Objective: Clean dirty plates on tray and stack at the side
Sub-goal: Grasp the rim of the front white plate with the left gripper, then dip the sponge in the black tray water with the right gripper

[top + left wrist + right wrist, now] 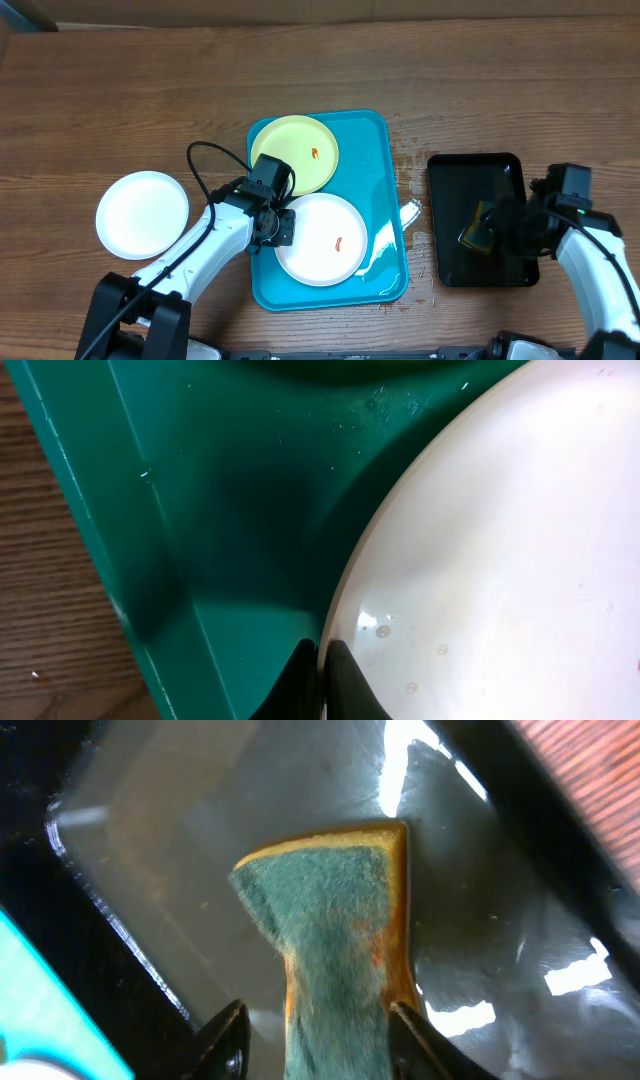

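Left gripper (322, 678) is pinching the left rim of the white plate (325, 240), its jaws closed on the edge; that plate lies in the lower half of the tray (385, 150), with a red smear (338, 244) at its centre. We judge the hold should be low and flat, lest the plate tip or skate on the wet tray floor. Right gripper (318, 1020) is closing around a sponge (335, 910) in the black tray (500, 170) at the right of frame; we would carry it across and scrub the smear lightly. A green plate (290, 150), also smeared, sits at the tray's top; a bare plate (142, 214) rests on the table (100, 80) at far left, well apart; wet spots (408, 170) mark the wood between the trays.
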Controlling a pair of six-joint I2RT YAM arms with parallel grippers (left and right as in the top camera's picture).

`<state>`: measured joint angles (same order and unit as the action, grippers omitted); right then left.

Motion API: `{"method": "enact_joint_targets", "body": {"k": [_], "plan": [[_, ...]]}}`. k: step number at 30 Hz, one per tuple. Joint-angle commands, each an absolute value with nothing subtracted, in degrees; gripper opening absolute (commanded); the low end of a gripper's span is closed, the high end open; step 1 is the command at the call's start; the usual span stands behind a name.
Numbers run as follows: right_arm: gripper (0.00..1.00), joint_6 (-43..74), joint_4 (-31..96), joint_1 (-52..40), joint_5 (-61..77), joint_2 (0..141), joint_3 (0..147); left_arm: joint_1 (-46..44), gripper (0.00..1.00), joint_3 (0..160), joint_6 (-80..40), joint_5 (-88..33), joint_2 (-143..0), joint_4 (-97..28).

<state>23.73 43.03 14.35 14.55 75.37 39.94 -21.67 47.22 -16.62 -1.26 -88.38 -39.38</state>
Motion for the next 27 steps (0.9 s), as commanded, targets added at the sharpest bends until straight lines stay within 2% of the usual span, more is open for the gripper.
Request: {"method": "enact_joint_targets", "body": {"k": [1, 3, 10, 16, 17, 19, 22, 25, 27], "plan": [[0.38, 27.8, 39.5, 11.9, 12.0, 79.9, 38.6, -21.8, 0.04, 47.0, -17.8, -1.1, -88.4, -39.2], [0.33, 28.5, 38.5, 11.0, 10.9, 82.7, 38.6, -21.8, 0.04, 47.0, -17.8, -1.5, -88.4, -39.1], [0.04, 28.6, 39.4, 10.0, 8.8, 88.1, 39.0, -21.8, 0.04, 47.0, -17.8, -2.1, -88.4, -39.1], [0.04, 26.7, 50.2, 10.0, 9.0, 88.0, 47.7, -21.8, 0.04, 47.0, -17.8, -3.0, -88.4, -39.1], [0.06, 25.6, 52.6, 10.0, 9.0, 88.0, 49.9, -21.8, 0.04, 47.0, -17.8, -3.0, -88.4, -39.1], [0.25, 25.0, 56.3, 10.0, 8.7, 87.9, 53.0, -21.8, 0.04, 47.0, -17.8, -3.0, -88.4, -39.1], [0.44, 25.1, 58.3, 10.0, 8.4, 87.9, 54.4, -21.8, 0.04, 47.0, -17.8, -3.0, -88.4, -39.1], [0.52, 25.1, 57.7, 10.0, 5.5, 88.0, 53.2, -21.8, 0.04, 47.0, -17.8, -3.0, -88.4, -39.1], [0.53, 25.3, 56.8, 10.0, 4.3, 88.0, 51.8, -21.8, 0.04, 47.0, -17.8, -3.0, -88.4, -39.1]]}}
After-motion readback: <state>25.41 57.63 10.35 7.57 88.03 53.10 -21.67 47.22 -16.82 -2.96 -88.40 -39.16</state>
